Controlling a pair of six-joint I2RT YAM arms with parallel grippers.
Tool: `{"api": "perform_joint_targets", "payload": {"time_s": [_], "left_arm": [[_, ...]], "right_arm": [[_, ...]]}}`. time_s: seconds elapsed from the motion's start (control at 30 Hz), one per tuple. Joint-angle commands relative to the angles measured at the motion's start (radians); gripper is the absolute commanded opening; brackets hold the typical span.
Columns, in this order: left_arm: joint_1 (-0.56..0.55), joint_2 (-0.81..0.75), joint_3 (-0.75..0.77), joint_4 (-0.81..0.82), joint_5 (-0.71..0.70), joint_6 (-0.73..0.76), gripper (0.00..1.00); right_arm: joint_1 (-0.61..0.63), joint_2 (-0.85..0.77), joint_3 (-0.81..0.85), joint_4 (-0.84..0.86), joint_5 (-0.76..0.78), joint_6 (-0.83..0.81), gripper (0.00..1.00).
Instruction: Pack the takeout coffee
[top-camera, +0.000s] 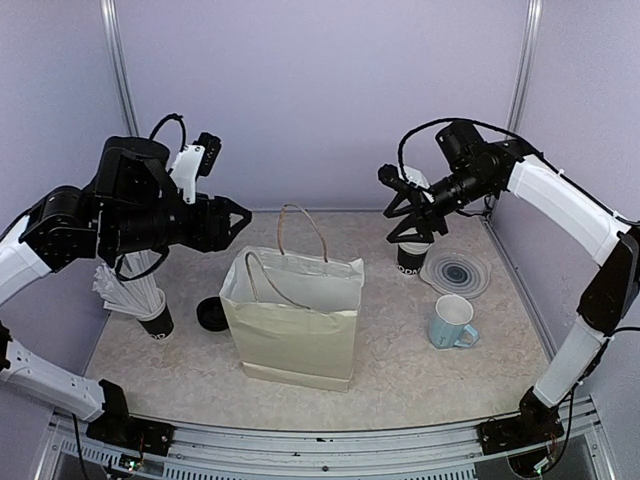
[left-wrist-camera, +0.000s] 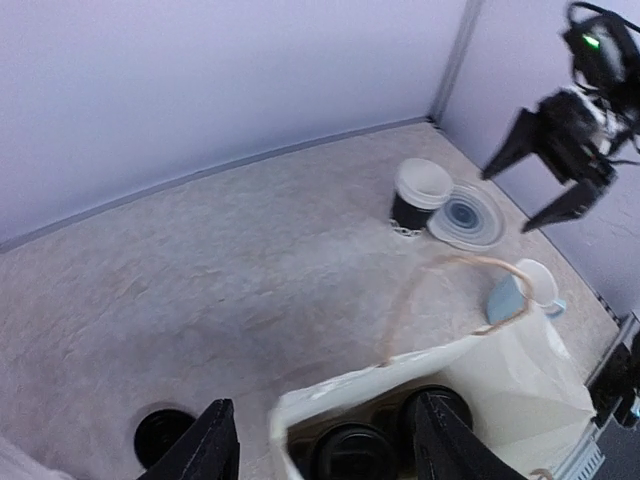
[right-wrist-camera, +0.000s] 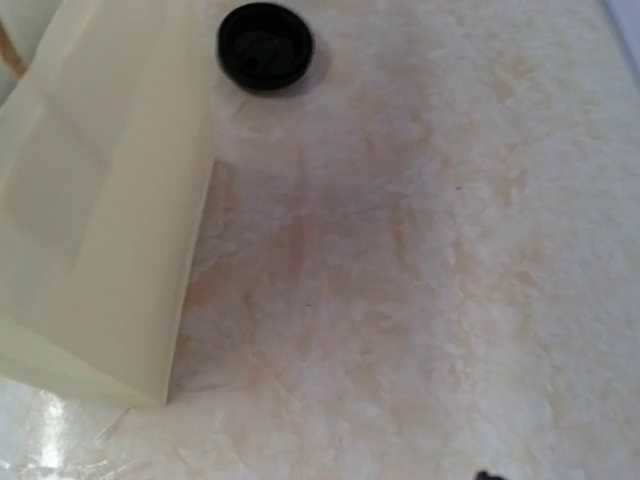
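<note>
My left gripper (top-camera: 236, 222) hangs over the bag (top-camera: 300, 320), jaws spread with nothing between them. Down in the bag sit two lidded cups (left-wrist-camera: 352, 452) side by side (only their black tops show). A third cup (top-camera: 410, 256) stands lidless at the far right, beside a blue disc (top-camera: 457, 272); my right gripper (top-camera: 405, 207) hovers above it, likewise parted and empty. A loose lid (top-camera: 212, 313) lies left of the bag, the mug (top-camera: 452, 323) to its right
</note>
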Motion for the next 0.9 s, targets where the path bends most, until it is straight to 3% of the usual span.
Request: {"api": "perform_joint_targets", "payload": {"time_s": [0.0,0.13,0.3,0.4,0.53,0.7,0.87], "left_arm": [[0.107,-0.067,0.068,-0.344,-0.204,-0.287,0.59],[0.307,-0.113,0.015,-0.486,-0.173,-0.390,0.59],[0.690,-0.111,-0.068,-0.379,0.072,-0.236,0.53],[0.827,-0.032,-0.050,-0.355,0.106,-0.189,0.49],[0.905,0.057,-0.014,-0.328,0.131,-0.173,0.49],[0.928,0.125,0.025,-0.325,0.123,-0.162,0.47],[0.938,0.159,0.033,-0.332,0.091,-0.152,0.34]], "right_arm": [[-0.047,-0.088,-0.086,0.128,0.013,0.098,0.66],[-0.104,-0.151,-0.244,0.271,-0.006,0.178,0.66],[-0.132,-0.222,-0.381,0.381,-0.036,0.204,0.66],[-0.131,-0.247,-0.437,0.416,-0.070,0.210,0.66],[-0.132,-0.274,-0.472,0.442,-0.093,0.214,0.66],[-0.132,-0.294,-0.513,0.462,-0.116,0.208,0.66],[-0.132,-0.297,-0.540,0.475,-0.105,0.193,0.66]]}}
